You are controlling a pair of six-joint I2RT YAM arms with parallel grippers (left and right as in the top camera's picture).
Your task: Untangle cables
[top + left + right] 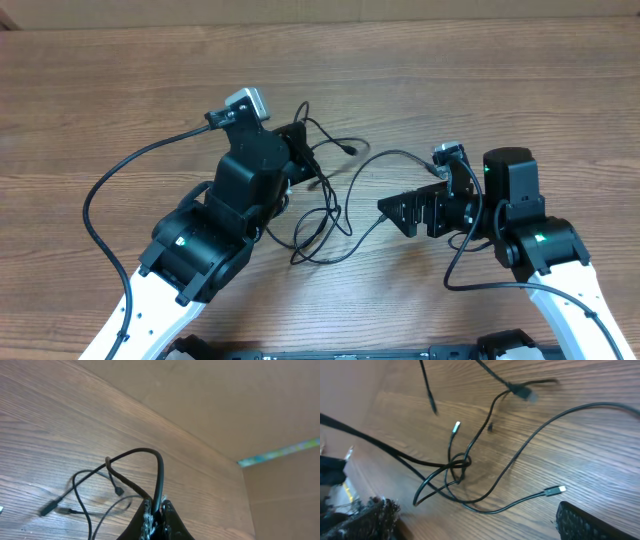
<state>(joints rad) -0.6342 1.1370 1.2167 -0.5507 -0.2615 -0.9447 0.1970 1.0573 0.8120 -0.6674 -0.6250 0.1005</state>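
- Left jaws sit closest in the left wrist view, pinched together on one strand of the cables (160, 477), which arches up from them and holds its own loop.
- Right jaws stand wide apart, holding nothing, well above the table (120, 90) just right of the tangle.
- Between the two arms the cords hang in the air, crossing in a small knot (459, 466). Loose loops and a metal-tipped plug end (554, 491) trail outward.
- Judged by look, the cord is thin, light, springy and probably slick, so a hard pull would likely tighten the knot. A better hold seems to be a strand just beside the knot, or just behind the plug end.
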